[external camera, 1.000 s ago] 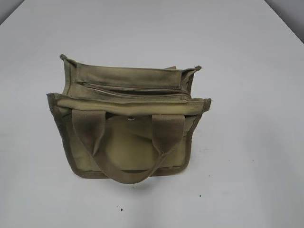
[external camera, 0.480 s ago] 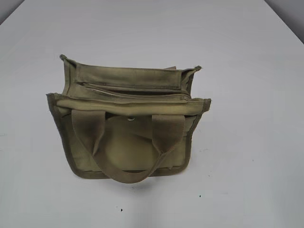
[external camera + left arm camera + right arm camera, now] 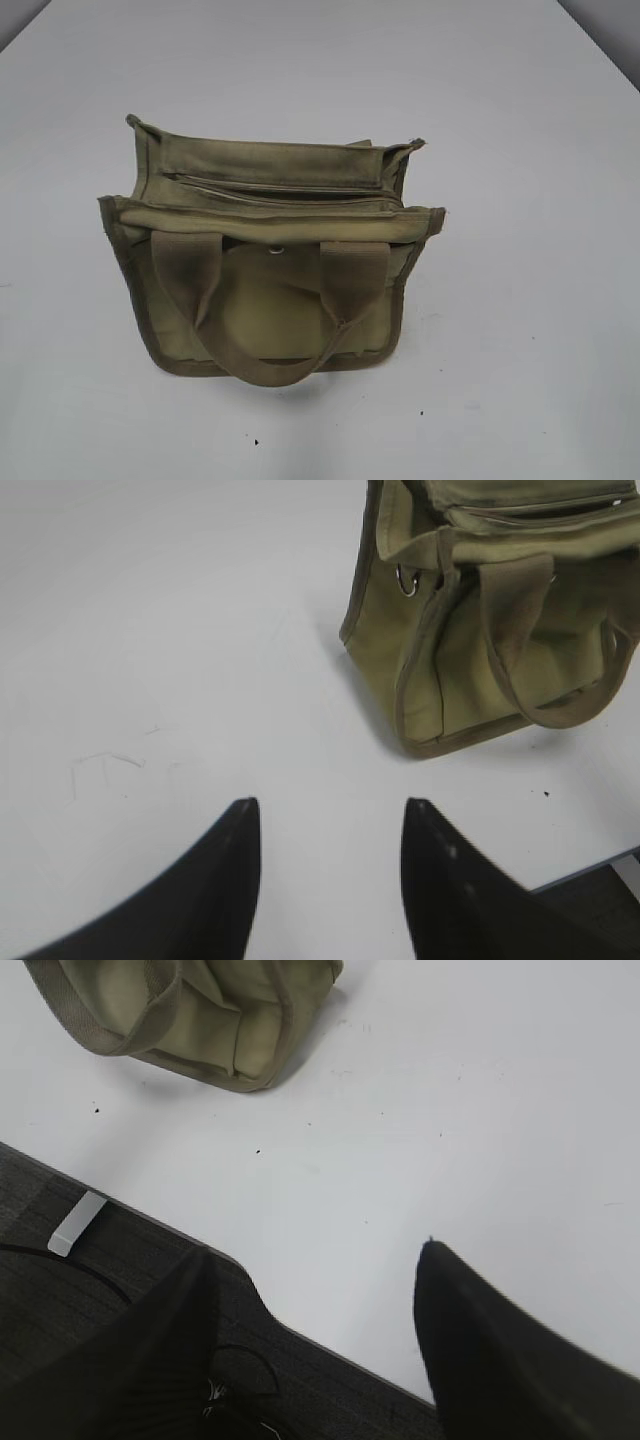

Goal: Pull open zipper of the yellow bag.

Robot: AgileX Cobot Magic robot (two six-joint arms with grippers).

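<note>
The yellow bag (image 3: pixel 275 305) stands in the middle of the white table, its front pocket toward the camera and one webbing handle (image 3: pixel 270 368) hanging down over it. The zipper (image 3: pixel 270 187) runs left to right along the bag's top; I cannot make out its pull. No gripper shows in the exterior view. In the left wrist view my left gripper (image 3: pixel 331 802) is open over bare table, well short of the bag (image 3: pixel 450 650) at the upper right. My right gripper (image 3: pixel 318 1250) is open above the table's near edge, far from the bag (image 3: pixel 200 1010).
A round snap (image 3: pixel 277 251) sits on the front pocket and a metal ring (image 3: pixel 405 580) hangs at the bag's side seam. The table's near edge (image 3: pixel 330 1345) borders dark carpet (image 3: pixel 90 1300) with a small white tag (image 3: pixel 77 1223) and a cable.
</note>
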